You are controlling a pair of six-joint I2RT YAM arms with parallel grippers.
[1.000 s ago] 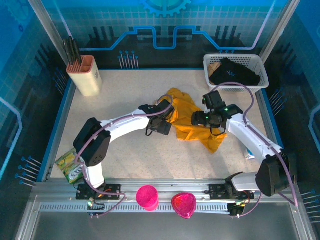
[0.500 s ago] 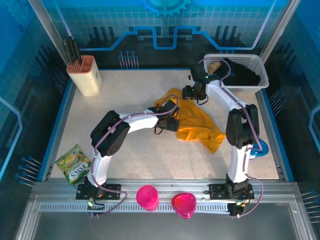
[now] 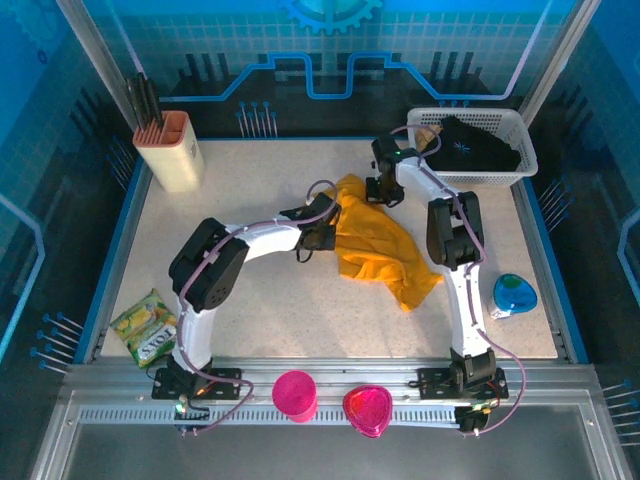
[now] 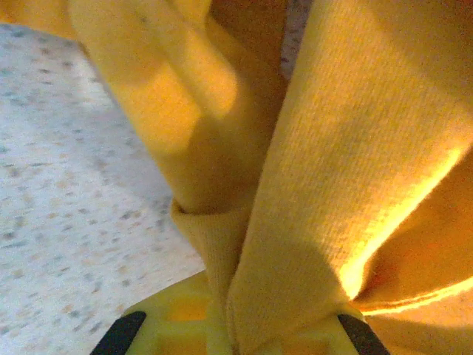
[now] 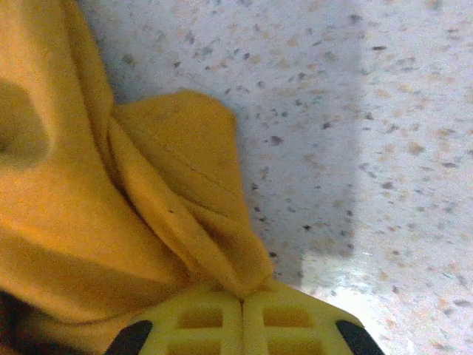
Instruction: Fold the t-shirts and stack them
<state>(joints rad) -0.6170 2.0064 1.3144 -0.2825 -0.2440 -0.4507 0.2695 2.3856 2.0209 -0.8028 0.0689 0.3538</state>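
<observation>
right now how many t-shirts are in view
1: the orange-yellow t-shirt crumpled mid-table. The dark cloth in the white basket could be another; can't tell.

t-shirt (image 4: pixel 355 148) — matt ribbed knit cloth; tabletop (image 5: pixel 384 111) — smooth speckled stone-look; right pincer pads (image 5: pixel 214 325) yellow plastic

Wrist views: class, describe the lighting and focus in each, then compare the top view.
Left wrist: the t-shirt is close and soft-focused, with a bright streak along one fold. Right wrist: a straight-edged shadow crosses the table, glare beside the fingers. Top external: sharp, evenly lit.
</observation>
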